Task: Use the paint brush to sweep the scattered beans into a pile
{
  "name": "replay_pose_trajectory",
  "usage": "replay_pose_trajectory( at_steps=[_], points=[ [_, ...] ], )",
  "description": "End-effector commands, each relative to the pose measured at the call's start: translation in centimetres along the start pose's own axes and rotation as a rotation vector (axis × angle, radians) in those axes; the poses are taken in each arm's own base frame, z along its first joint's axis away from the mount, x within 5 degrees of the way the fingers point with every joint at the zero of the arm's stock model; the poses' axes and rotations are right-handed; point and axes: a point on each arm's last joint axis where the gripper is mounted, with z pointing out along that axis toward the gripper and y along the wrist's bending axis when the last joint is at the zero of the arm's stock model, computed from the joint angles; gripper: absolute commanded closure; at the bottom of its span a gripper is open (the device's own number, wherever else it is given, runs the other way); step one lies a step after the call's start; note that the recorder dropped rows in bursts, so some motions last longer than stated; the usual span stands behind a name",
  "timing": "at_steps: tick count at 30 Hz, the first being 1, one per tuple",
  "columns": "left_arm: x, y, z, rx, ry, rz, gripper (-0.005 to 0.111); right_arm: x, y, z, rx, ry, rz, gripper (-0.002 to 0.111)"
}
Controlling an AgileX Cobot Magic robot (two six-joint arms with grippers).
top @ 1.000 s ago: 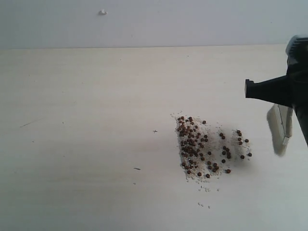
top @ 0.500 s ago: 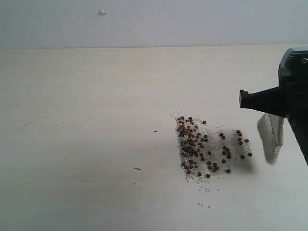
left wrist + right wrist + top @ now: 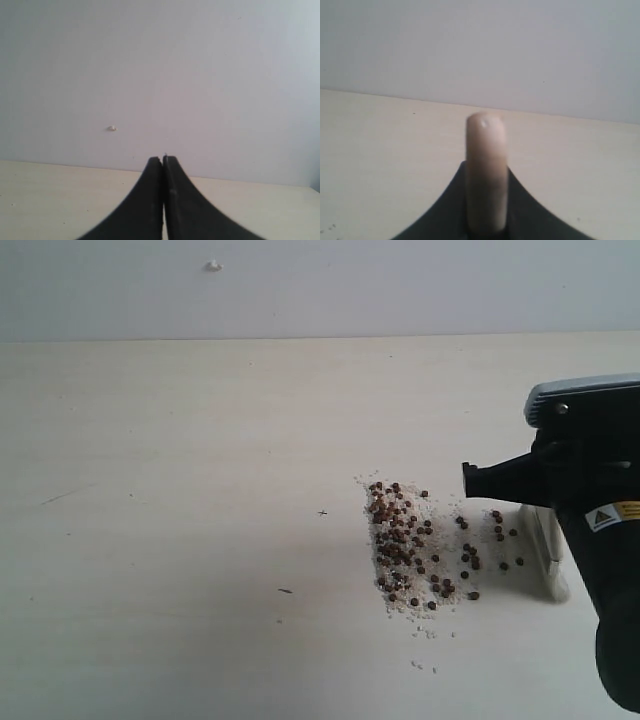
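Sweeping pass is being set up. The black right gripper (image 3: 497, 480), centre-right of the exterior frame, has its jaws narrow and clamped on the wide, flat, cream-handled paint brush (image 3: 547, 560). The brush head hangs just right of the outermost tiny round reddish-brown beans (image 3: 497, 537), low over the pale wood-grain table (image 3: 180, 490). Can't tell if it touches.

The pile (image 3: 398, 545), a denser mound mixed with whitish crumbs (image 3: 425, 633), sits just right of frame centre.

My read:
- Seat the bristles flat on the table with light pressure.
- Drag slowly toward frame left so the stragglers roll into the mound.
- Stop at its edge, don't plough through. Round grains will likely skitter if flicked.
- Loose crumbs below the mound need a separate pass.

The black left gripper (image 3: 163, 162) has its jaws pressed together, empty.
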Motion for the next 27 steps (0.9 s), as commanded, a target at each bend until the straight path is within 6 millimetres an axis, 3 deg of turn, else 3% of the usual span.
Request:
replay_pose_trajectory(
  at_steps=[1,8,19,27],
  points=[
    [0.1,0.1,-0.1,-0.004,-0.001,0.001,0.107,0.9,0.8,0.4,-0.052,0.007,0.076,0.108],
    [0.1,0.1,-0.1,-0.004,-0.001,0.001,0.107,1.8,2.3,1.3,-0.093,0.042,0.152,0.108],
    [0.1,0.1,-0.1,-0.004,-0.001,0.001,0.107,0.9,5.5,2.6,-0.234,0.061,0.266,0.108],
    [0.1,0.1,-0.1,-0.004,-0.001,0.001,0.107,0.2,4.8,2.6,-0.176,0.03,0.213,0.108]
  ],
)
